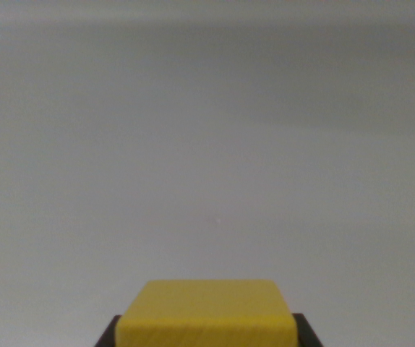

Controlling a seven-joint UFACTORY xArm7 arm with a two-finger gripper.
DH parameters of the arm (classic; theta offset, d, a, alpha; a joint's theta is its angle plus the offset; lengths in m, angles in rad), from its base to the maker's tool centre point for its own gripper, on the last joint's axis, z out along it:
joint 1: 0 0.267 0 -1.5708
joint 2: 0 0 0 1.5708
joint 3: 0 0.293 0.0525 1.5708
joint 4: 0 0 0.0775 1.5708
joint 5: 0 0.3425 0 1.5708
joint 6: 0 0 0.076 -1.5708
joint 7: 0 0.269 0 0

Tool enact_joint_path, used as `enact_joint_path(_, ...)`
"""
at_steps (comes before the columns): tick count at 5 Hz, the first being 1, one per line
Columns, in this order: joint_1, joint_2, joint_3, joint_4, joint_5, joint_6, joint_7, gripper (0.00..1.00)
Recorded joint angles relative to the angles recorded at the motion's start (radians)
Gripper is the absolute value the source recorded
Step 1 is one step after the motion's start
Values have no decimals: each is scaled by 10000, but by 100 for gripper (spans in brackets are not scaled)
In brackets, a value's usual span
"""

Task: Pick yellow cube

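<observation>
Already the cube point(206, 314) sat squarely between the gripper point(206, 334) fingers point(109, 335), one dark tip pressed to each side, low at the view's bottom edge above the bare grey worktop point(207, 159).

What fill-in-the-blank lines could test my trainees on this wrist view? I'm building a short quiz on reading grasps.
1. The cube sitting at the bottom edge of the wrist view is coloured ____.
2. A dark gripper finger shows on each ____ of the cube.
3. The surface that fills the rest of the view is plain ____.

Missing words: yellow; side; grey
</observation>
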Motion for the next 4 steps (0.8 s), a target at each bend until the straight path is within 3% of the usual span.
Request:
enact_joint_path(1,0,0,0,0,0,0,0,100)
enact_joint_path(2,-1,-143,-4,263,-10,406,15,100)
enact_joint_path(3,-1,-143,-4,263,-10,406,15,100)
enact_joint_path(4,-3,-292,-7,536,-21,828,31,100)
